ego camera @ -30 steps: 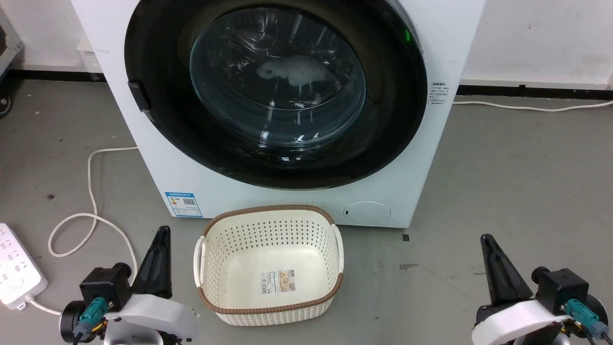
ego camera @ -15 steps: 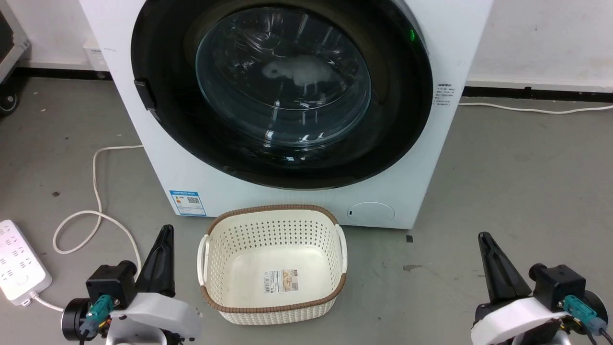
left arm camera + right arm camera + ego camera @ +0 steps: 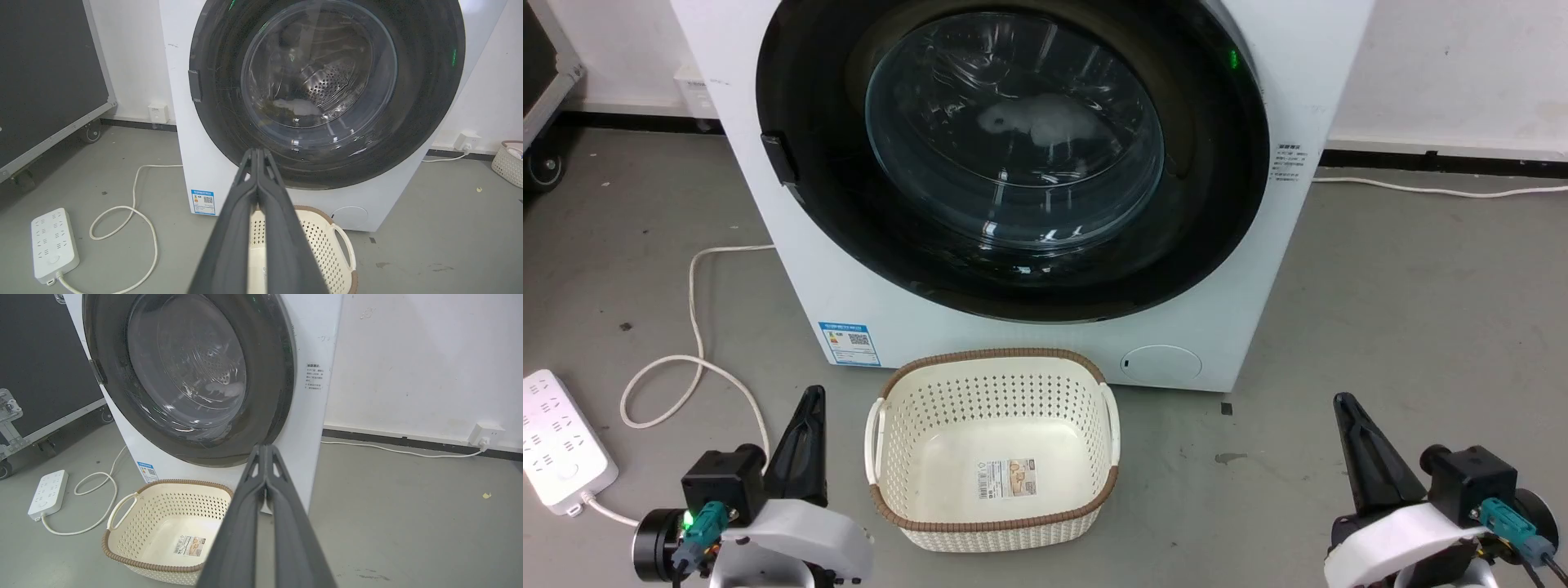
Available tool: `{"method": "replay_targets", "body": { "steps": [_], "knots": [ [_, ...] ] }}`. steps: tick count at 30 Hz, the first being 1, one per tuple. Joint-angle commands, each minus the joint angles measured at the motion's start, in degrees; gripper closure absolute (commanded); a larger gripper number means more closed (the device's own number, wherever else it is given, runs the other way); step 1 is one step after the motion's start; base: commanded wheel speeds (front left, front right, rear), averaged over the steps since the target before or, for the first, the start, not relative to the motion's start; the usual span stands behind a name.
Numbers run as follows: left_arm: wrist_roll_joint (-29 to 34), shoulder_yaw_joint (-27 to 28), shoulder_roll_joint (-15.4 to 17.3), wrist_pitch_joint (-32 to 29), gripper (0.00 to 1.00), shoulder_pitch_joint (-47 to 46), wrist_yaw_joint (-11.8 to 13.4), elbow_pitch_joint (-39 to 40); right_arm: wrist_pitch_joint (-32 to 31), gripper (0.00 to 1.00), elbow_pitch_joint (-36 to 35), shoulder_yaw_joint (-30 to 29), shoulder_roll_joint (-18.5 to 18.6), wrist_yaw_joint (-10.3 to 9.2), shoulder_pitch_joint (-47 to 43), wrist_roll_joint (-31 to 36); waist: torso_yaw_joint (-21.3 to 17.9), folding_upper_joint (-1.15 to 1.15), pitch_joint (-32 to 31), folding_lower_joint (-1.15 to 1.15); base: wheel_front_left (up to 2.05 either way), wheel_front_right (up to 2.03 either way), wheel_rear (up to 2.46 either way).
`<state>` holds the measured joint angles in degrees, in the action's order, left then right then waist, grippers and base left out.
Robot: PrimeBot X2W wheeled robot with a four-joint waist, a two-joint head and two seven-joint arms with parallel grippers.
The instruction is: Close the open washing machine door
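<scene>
Left end effector (image 3: 812, 398): fingers pressed together, pinching nothing, well above the floor. Right end effector (image 3: 1343, 402): same, tips closed on air. Both point up toward the machine (image 3: 849, 310) and touch nothing.

Door (image 3: 1013, 155): ahead of and above both end effectors, between their two lines of aim. It lies flat against the white front with no gap visible at the rim. The dark tab (image 3: 780, 159) on its edge is nearer the left end effector. A pale cloth lies behind the glass.

Basket (image 3: 980, 535): on the floor between the end effectors, just short of the machine, nothing inside but a label. Power strip (image 3: 560, 441): outboard of the left end effector, well apart.

Judgement: the door reads as shut, so the arms sit parked wide, clear of basket and door, because no push looks to be needed. I cannot tell if the latch has caught.
</scene>
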<state>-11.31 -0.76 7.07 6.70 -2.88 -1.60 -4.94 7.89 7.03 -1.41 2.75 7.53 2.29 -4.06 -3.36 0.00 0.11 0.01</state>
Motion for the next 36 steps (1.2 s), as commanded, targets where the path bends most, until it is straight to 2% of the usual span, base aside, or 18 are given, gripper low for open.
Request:
{"method": "replay_targets", "body": {
  "steps": [1,36],
  "knots": [
    [0.68,0.2,-0.32,-0.27,1.0,0.94,0.3,0.43,-0.31,1.0,-0.6,0.15,0.05,-0.02,-0.91,0.36,0.07,0.0,0.0,0.0,0.0,0.0,0.0],
    [5.52,0.46,-2.09,-3.2,1.0,1.82,0.89,2.48,-3.77,1.0,-3.53,0.73,0.08,-0.03,-1.54,2.04,1.57,0.0,-0.05,0.0,0.0,0.0,0.0]
  ]
}}
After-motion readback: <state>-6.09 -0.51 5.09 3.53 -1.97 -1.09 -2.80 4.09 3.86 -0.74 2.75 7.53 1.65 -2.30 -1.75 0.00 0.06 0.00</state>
